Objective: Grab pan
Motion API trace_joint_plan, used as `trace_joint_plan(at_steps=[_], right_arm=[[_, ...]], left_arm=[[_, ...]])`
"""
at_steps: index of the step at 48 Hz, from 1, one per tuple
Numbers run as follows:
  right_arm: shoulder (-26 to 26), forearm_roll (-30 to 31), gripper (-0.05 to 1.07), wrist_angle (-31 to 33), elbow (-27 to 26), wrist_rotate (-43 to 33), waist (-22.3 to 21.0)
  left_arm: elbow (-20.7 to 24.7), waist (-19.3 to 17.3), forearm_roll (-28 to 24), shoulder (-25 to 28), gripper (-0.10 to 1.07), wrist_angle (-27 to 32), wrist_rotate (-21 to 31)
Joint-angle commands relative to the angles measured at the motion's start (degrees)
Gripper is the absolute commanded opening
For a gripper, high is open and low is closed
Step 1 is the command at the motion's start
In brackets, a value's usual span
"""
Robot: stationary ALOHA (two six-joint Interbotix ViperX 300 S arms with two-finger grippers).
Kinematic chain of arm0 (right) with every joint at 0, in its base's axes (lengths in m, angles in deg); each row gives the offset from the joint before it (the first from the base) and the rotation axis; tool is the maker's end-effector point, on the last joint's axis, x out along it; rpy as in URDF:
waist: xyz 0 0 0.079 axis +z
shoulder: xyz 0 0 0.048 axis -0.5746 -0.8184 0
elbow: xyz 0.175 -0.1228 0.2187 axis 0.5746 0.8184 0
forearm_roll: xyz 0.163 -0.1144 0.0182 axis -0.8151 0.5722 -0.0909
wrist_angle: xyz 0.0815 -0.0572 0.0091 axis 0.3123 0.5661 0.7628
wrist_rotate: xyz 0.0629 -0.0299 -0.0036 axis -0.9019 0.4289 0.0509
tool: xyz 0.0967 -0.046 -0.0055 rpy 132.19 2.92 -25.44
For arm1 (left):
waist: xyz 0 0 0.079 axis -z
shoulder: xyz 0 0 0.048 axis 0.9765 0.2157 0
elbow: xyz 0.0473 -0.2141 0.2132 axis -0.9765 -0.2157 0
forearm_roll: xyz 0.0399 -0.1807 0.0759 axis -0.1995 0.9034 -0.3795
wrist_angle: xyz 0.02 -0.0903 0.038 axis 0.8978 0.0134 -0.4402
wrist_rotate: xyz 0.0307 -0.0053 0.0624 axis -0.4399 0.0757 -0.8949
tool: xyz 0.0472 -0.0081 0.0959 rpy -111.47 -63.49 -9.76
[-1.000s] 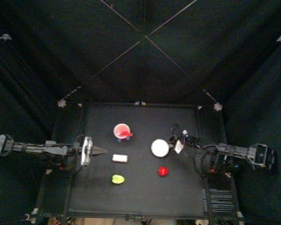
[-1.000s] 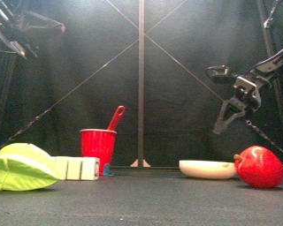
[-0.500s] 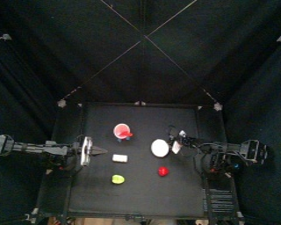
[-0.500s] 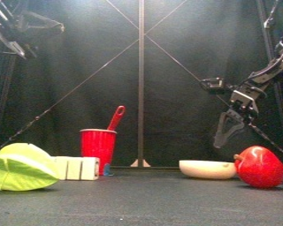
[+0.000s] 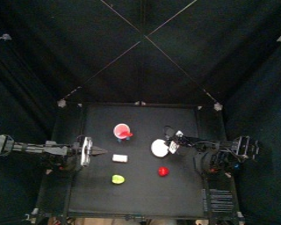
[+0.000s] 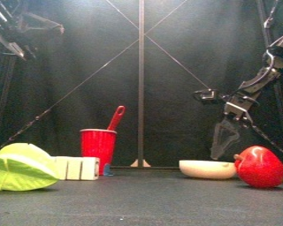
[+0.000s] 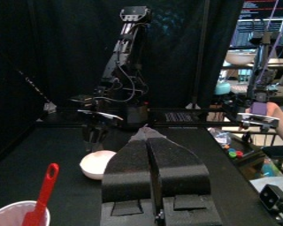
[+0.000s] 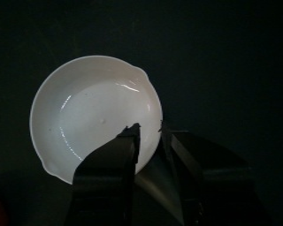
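Position above the rim is what the coming grab turns on. The pan (image 5: 162,148) sits on the tabletop (image 5: 137,185) right of centre. The right claw (image 5: 174,139) hangs just over its far right edge, pointing down. In the right wrist view the claw's tips lie across the rim on the arm's side. Most of the white bowl spreads out beyond them toward the tabletop's middle.

The jaws stand a little apart with nothing between them, and in the front view they are not yet down at the rim. The pan is round, so it has no long axis to line up with. I judge a near-straight descent would put one jaw inside the wall and one outside.

The right arm is plainly the nearer. The left claw (image 7: 148,131) rests with its jaws together at the tabletop's left side, well apart from the pan. A red round item (image 6: 260,167) lies just beside the pan, away from the claw's path.
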Motion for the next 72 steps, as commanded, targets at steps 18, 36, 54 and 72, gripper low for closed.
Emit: trace_joint_plan(at_steps=[18, 36, 54, 72], right_arm=[[-6.33, 1.41, 0.67, 0.09, -4.75, -0.09, -0.35], [-6.15, 1.76, 0.67, 0.26, -4.83, 0.0, 0.09], [-9.32, 3.34, 0.65, 0.26, -5.54, 0.0, -0.26], [-9.49, 3.08, 0.42, 0.44, -5.54, -0.09, -0.35]], left_arm=[[0.7, 0.09, 0.0, 0.35, -0.02, -0.53, 0.0], [0.62, 0.0, 0.0, 0.35, -0.02, -0.53, 0.0], [0.62, 0.09, 0.0, 0.35, -0.02, -0.53, 0.0], [0.62, -0.09, 0.0, 0.35, -0.02, -0.53, -0.18]])
